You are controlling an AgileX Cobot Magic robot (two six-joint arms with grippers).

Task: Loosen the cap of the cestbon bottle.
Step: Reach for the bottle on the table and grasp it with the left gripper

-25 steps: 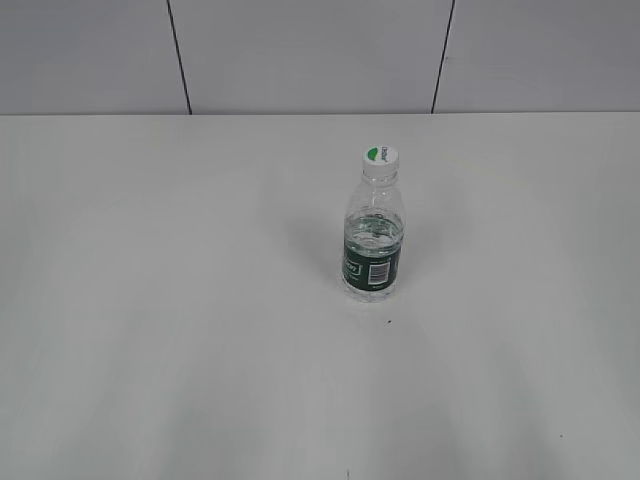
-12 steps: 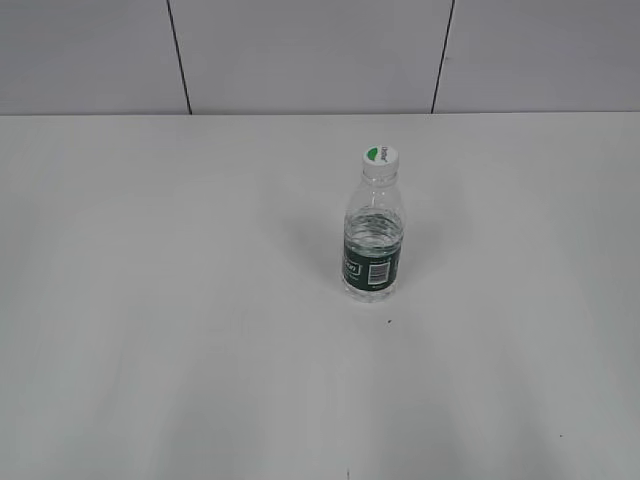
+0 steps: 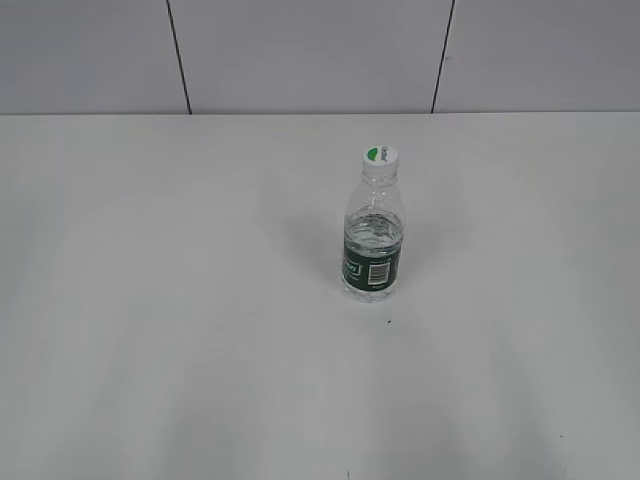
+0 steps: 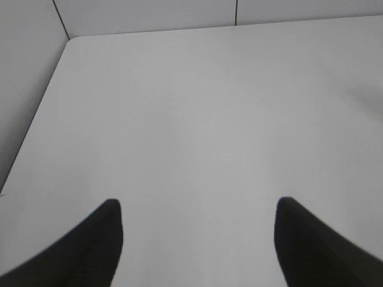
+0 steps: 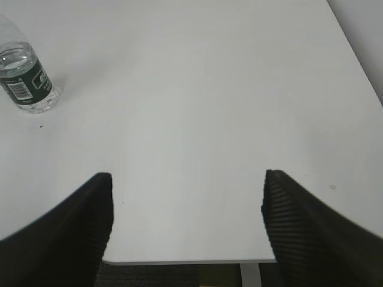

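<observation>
we see a plain white desk [image 3: 150,300] filling most of the exterior view, matte and evenly lit. behind it stands a pale grey panelled wall [image 3: 300,50], split by thin dark vertical seams. our right wrist view shows dark floor [image 5: 149,275] below the desk's edge.

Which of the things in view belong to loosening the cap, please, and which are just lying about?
For the job:
- cestbon bottle, standing upright
- cap, on its neck
- left end effector and right end effector, both open

Lying about:
- nothing else on the table
</observation>
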